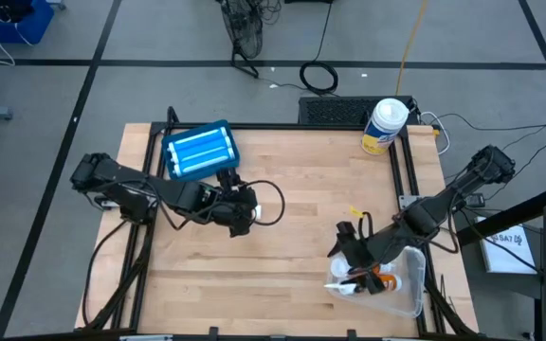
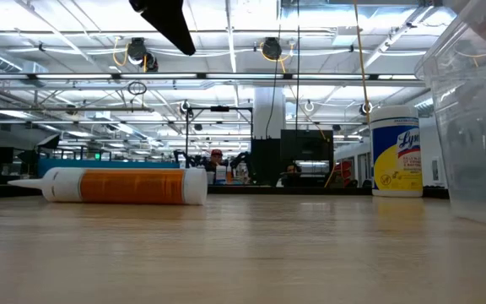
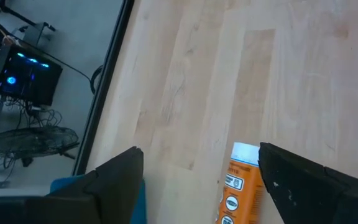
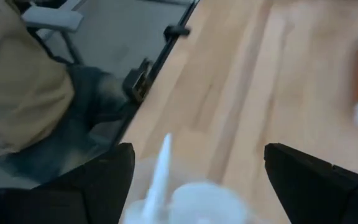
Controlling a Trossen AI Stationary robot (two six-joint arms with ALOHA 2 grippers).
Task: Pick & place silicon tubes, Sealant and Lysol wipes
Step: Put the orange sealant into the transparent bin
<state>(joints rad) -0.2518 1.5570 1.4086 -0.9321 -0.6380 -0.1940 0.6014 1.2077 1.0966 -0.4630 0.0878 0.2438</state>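
An orange sealant tube (image 2: 125, 186) with a white nozzle lies on its side on the wooden table; its white end also shows in the left wrist view (image 3: 241, 180). My left gripper (image 1: 240, 213) hangs open above it, fingers either side (image 3: 201, 155), touching nothing. The Lysol wipes (image 1: 384, 126) stand upright at the far right; they also show in the low view (image 2: 395, 152). My right gripper (image 1: 354, 251) is open and empty (image 4: 197, 146) over a clear plastic bin (image 1: 408, 289). In the bin lie two orange tubes with white ends (image 4: 160, 168).
A blue tray (image 1: 197, 150) sits at the table's far left. The clear bin's wall (image 2: 479, 110) stands at the near right. Black frame rails (image 1: 145, 237) run along the table's sides. Bare wood lies in the middle (image 1: 301, 189).
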